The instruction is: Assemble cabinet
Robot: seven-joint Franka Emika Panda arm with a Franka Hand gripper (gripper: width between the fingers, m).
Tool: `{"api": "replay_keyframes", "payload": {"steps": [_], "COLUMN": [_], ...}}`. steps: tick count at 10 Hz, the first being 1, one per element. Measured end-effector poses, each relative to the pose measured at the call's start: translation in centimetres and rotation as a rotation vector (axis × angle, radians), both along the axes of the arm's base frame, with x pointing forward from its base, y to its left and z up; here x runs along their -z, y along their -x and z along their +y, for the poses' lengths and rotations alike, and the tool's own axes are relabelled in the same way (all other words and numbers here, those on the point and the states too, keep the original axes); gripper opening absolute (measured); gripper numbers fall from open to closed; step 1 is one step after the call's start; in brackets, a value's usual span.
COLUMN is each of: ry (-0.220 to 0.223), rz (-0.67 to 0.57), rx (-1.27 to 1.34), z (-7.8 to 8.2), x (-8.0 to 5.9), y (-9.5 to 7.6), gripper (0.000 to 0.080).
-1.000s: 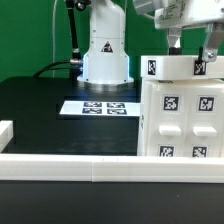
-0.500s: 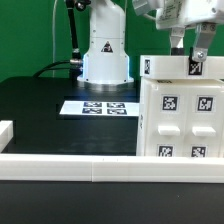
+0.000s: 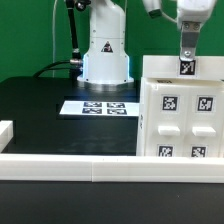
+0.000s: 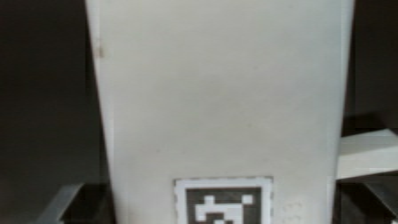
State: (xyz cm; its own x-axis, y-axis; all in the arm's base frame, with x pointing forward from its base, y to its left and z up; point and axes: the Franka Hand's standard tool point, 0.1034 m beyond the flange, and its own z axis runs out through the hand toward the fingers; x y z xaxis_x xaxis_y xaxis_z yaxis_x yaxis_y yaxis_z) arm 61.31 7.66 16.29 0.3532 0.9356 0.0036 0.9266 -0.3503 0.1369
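The cabinet (image 3: 180,118) is the big white tagged box at the exterior view's right, standing against the front rail. Its white top panel (image 3: 160,68) lies on top of the box and carries a tag facing the camera. My gripper (image 3: 187,60) comes down from above and is shut on this panel. Only one dark finger (image 3: 186,45) shows, just above the tag. In the wrist view the panel (image 4: 214,90) fills the frame as a long white slab with a tag at its near end. My gripper (image 4: 217,203) straddles it, with a finger (image 4: 64,203) on each side.
The arm's white base (image 3: 105,55) stands at the back. The marker board (image 3: 100,106) lies flat on the black table in front of it. A long low white rail (image 3: 70,168) runs along the front, with a short return (image 3: 6,130) at the exterior view's left.
My gripper has turned about its vertical axis, and the top panel has turned with it. Two front tags showed before; now one tag shows under a single visible finger.
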Motion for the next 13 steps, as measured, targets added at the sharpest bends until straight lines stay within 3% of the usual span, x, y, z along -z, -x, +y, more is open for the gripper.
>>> {"api": "replay_keyframes", "payload": {"steps": [2,6,13], "ry": [-0.031,-0.158,-0.278], "rz": [-0.013,-0.048,-0.031], "rx": [0.217,0.758,1.445], "z": [0.0,0.0,0.9], "x": [0.0,0.1,0.1], "y": [0.0,0.1,0.2], "gripper": [0.0560,0.0560,0.0561]}}
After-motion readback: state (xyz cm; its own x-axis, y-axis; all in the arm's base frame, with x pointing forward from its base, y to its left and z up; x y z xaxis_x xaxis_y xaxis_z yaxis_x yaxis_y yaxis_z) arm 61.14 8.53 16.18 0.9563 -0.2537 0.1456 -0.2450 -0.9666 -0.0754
